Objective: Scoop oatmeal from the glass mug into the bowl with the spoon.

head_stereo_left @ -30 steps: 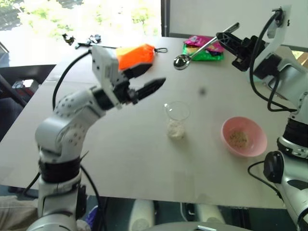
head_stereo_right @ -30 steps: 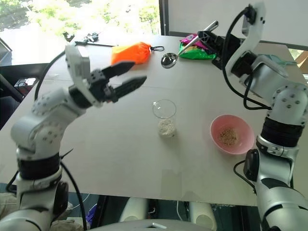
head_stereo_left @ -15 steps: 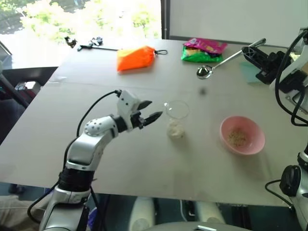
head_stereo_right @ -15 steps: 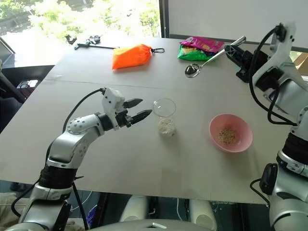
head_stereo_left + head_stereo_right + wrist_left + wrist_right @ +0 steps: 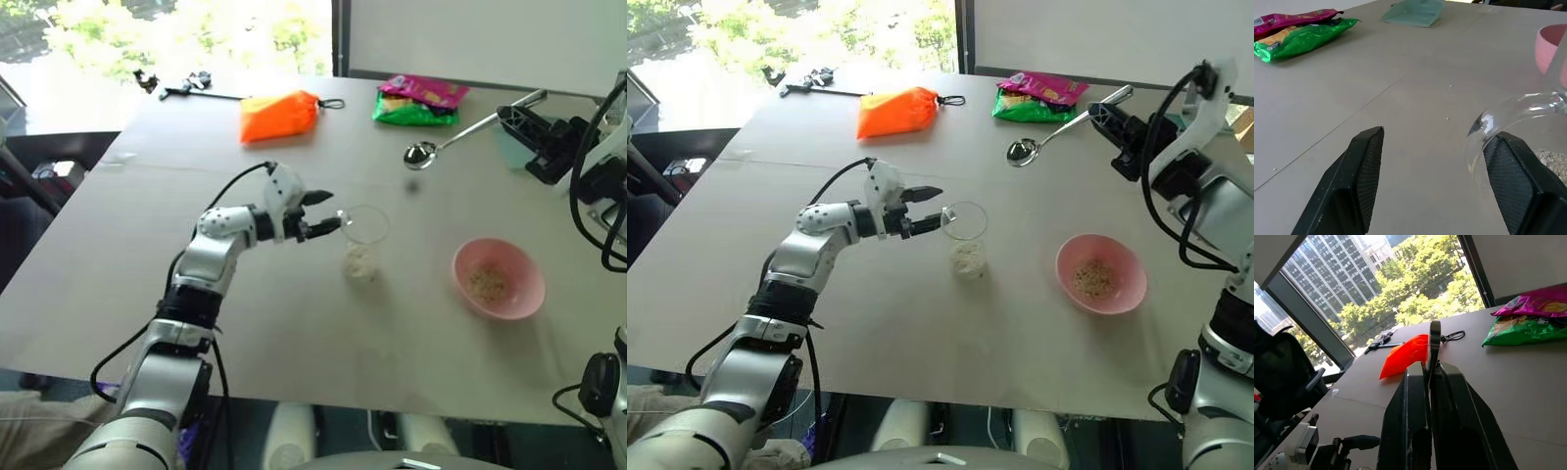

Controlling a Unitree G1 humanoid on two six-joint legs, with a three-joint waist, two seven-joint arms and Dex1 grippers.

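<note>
1. Two claws are working over the grey desk [image 5: 245, 323]. The left claw [image 5: 929, 207] is reaching level toward the glass mug [image 5: 965, 238], its two black fingers [image 5: 1359, 171] standing wide apart; one finger is lying right against the mug's clear wall near the rim, the other is out in open air, and nothing is gripped.
2. The glass mug is standing upright near the middle of the desk, mouth up, with a small heap of oatmeal [image 5: 361, 262] sitting in its bottom.
3. An orange pouch [image 5: 279, 115] is lying at the far side of the desk, beyond the left arm, and a green and pink snack packet [image 5: 419, 101] is lying to its right.
4. The spoon [image 5: 460, 135] is hanging in the air beyond the mug, between the packet and the pink bowl. Its long axis is running from the raised handle end at the right claw down and leftward to the oval head, which is pointing toward the desk's middle, well clear of the mug.
5. The bowl [image 5: 498, 279] is sitting to the right of the mug, apart from it, with a thin scatter of flakes inside.
6. The right claw [image 5: 517, 115] is clamping tight on the spoon's handle, fingers pressed together around the thin metal.
7. A pale teal scoop [image 5: 1414, 11] is lying at the far right of the desk.
</note>
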